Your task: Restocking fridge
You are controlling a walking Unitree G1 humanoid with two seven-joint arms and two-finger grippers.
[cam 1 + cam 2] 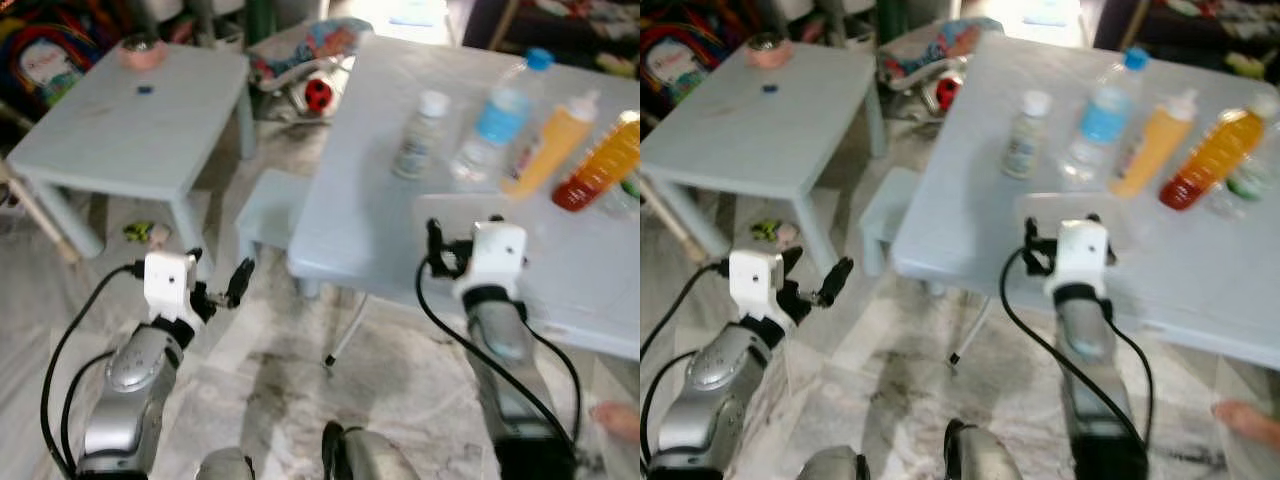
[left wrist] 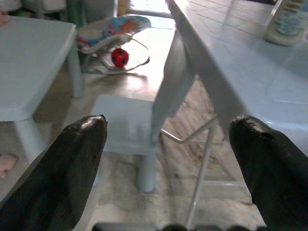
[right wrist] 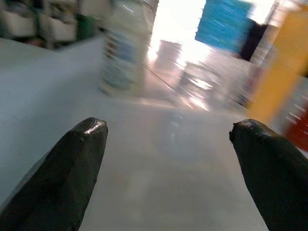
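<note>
Several bottles stand on the big white table [image 1: 380,230]: a small white-capped bottle [image 1: 422,133], a clear water bottle [image 1: 497,117] with a blue cap, a yellow squeeze bottle [image 1: 552,145] and an orange-red drink bottle [image 1: 600,165]. My right gripper [image 1: 465,228] hovers low over the table's near part, short of the bottles, open and holding nothing. The right wrist view shows the small bottle [image 3: 122,48] and the yellow bottle [image 3: 284,67] blurred ahead of its fingertips [image 3: 86,139]. My left gripper [image 1: 218,272] is open and holds nothing. It is left of the table and about level with its top.
A low white table [image 1: 130,130] at the left carries a pink bowl [image 1: 143,50]. A small white stool [image 1: 270,205] stands between the two tables, and a baby bouncer with a red ball [image 1: 318,95] lies behind it. Part of a person [image 1: 620,420] shows at the lower right.
</note>
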